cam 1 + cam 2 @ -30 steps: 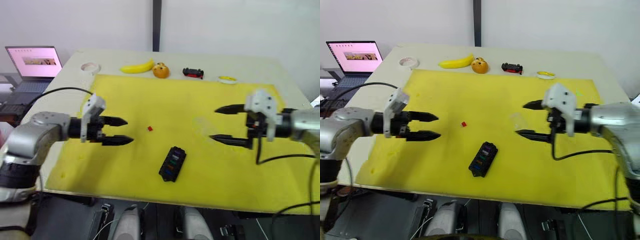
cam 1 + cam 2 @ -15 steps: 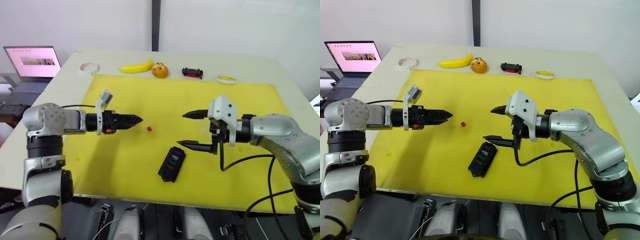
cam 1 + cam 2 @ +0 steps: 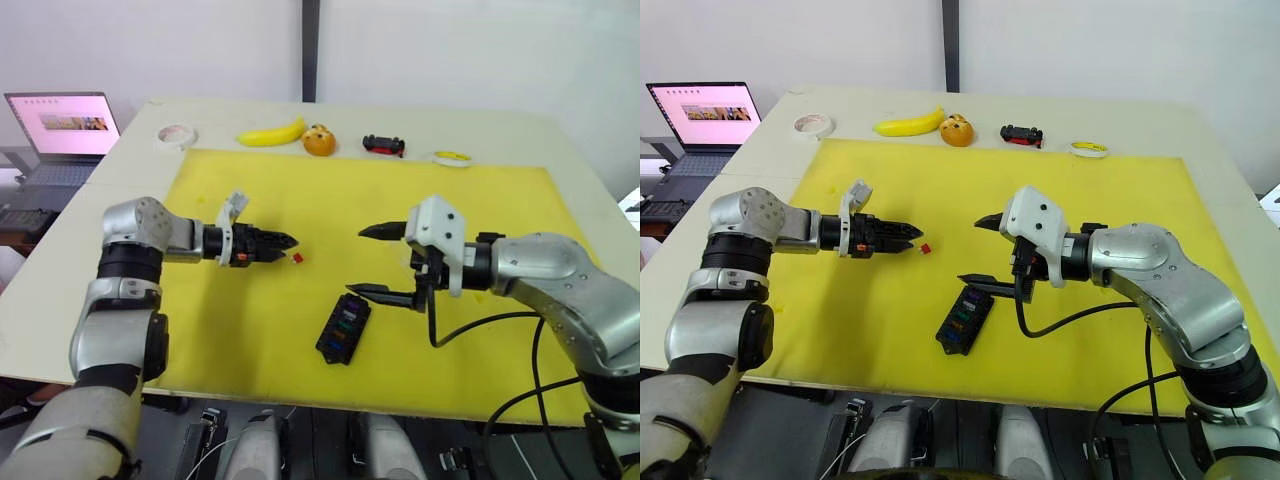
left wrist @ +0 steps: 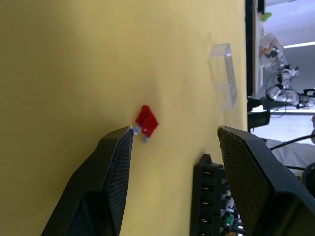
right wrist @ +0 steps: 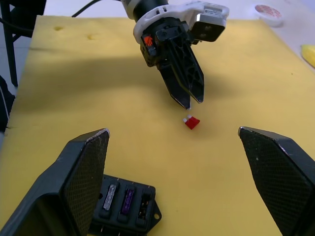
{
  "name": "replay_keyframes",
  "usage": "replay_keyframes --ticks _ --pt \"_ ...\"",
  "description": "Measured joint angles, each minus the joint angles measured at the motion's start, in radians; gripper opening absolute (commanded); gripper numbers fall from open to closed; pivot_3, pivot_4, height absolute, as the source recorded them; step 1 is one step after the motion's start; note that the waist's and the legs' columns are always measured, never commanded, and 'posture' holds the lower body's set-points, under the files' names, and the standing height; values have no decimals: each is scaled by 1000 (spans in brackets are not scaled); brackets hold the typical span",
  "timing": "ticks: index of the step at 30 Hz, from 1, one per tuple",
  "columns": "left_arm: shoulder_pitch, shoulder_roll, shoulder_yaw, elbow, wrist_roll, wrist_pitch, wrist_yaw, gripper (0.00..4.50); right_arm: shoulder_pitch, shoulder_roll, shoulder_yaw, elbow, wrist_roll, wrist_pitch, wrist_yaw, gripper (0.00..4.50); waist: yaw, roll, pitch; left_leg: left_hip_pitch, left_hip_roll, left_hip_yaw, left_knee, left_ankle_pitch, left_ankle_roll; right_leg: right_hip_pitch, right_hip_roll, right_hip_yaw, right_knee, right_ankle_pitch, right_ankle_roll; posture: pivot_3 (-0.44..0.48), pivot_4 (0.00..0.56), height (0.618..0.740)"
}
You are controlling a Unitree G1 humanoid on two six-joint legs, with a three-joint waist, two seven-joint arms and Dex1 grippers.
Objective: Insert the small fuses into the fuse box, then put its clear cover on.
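One fuse box (image 3: 344,328) lies nearest on the yellow mat (image 3: 480,330), several coloured fuses seated in its slots, with the right gripper (image 3: 379,261) just beyond it, jaws spread wide and empty. Further out, the left gripper (image 3: 288,243) has its fingers parted, one tip almost touching a loose red fuse (image 3: 298,258) lying flat on the mat. Farther still, the clear cover (image 4: 222,75) rests on the mat, and a banana (image 3: 272,133) sits on the desk (image 3: 520,135).
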State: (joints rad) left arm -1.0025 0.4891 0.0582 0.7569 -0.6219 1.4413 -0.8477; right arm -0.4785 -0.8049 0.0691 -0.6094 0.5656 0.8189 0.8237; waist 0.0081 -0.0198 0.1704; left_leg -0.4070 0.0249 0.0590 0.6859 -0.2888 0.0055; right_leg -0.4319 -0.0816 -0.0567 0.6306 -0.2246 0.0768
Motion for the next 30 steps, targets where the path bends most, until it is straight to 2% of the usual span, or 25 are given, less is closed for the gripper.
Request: replay_keyframes --ticks 12,25,27,30 --pt "-30 -24 -56 91 57 -76 -114 2885 4 0 0 -19 11 27 -28 4500 5 0 0 0 0 0 0 0 0 0 -1 0 0 0 0 0 150 737" --pt "-46 -60 -79 113 129 -106 -163 2885 1 0 0 -26 26 47 -43 4500 7 0 0 0 -1 0 0 0 0 1 -1 0 -1 0 0 0 150 737" --pt "-47 -67 -65 128 132 -113 -157 2331 1 0 0 -26 26 47 -45 4500 7 0 0 0 -1 -1 0 0 0 1 -1 0 -1 0 0 0 150 737" --pt "-46 -79 -51 146 139 -122 -151 2331 -1 0 0 -26 26 47 -49 4500 8 0 0 -1 -1 -1 0 0 0 1 -2 0 -1 0 0 0 150 737"
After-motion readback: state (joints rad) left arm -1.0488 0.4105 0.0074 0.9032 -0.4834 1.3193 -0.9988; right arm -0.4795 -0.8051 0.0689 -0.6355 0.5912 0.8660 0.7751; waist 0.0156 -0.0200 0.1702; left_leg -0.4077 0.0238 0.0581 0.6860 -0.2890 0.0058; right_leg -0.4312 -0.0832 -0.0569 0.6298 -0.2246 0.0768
